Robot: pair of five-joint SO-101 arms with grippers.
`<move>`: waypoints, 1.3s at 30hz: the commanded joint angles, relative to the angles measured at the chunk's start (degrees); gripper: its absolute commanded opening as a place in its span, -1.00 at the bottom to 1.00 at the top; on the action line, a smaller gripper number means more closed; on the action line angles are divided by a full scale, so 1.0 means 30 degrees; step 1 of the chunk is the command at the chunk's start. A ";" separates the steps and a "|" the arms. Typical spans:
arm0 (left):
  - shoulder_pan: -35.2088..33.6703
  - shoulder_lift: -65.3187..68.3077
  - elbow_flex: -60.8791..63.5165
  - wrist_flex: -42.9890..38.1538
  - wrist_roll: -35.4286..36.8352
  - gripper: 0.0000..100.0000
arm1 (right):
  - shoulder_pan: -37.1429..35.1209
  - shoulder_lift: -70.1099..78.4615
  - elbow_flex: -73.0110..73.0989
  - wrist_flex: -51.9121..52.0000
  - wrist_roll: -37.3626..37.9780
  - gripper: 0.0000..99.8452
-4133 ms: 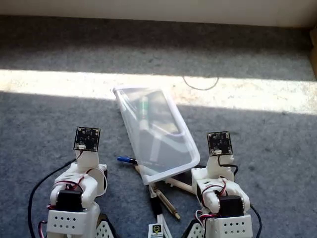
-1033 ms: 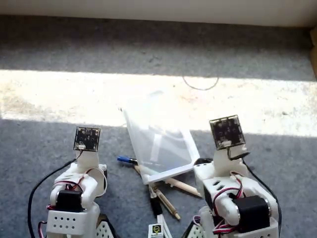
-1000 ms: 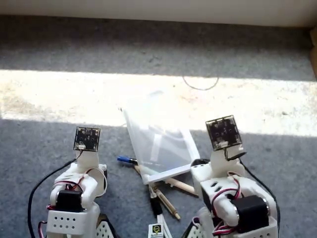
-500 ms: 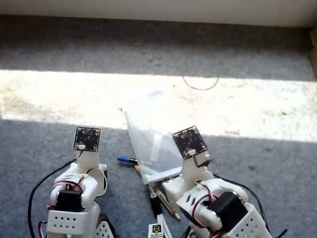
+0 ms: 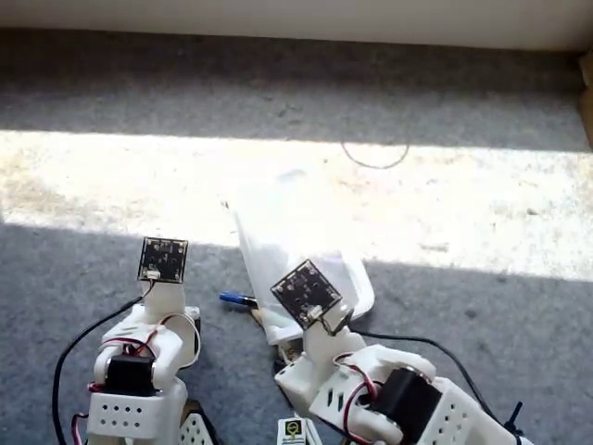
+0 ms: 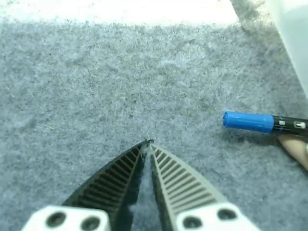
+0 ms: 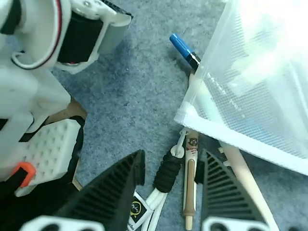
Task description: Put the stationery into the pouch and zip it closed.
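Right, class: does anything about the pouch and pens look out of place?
Yes: the pouch lies on top of the blue-capped pen and a pale pen, which poke out from under its edge.

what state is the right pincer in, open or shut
Open. In the right wrist view the right pincer has its jaws wide apart, with a tan pen showing in the gap between them.
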 commanded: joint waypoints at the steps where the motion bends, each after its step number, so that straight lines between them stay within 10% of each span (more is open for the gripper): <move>1: 0.0278 -0.0190 0.0425 0.0117 0.0147 -0.99 | -0.0278 0.2330 -0.0073 -0.0513 -0.0147 -0.65; 22: 0.0278 -0.0190 0.0425 0.0117 0.0147 -0.99 | -0.2212 1.2645 -0.1509 -0.5729 -0.1905 -0.65; 39: 0.0278 -0.0190 0.0425 0.0117 0.0147 -0.99 | 0.2623 1.4051 -0.1187 -0.7048 0.0176 -0.98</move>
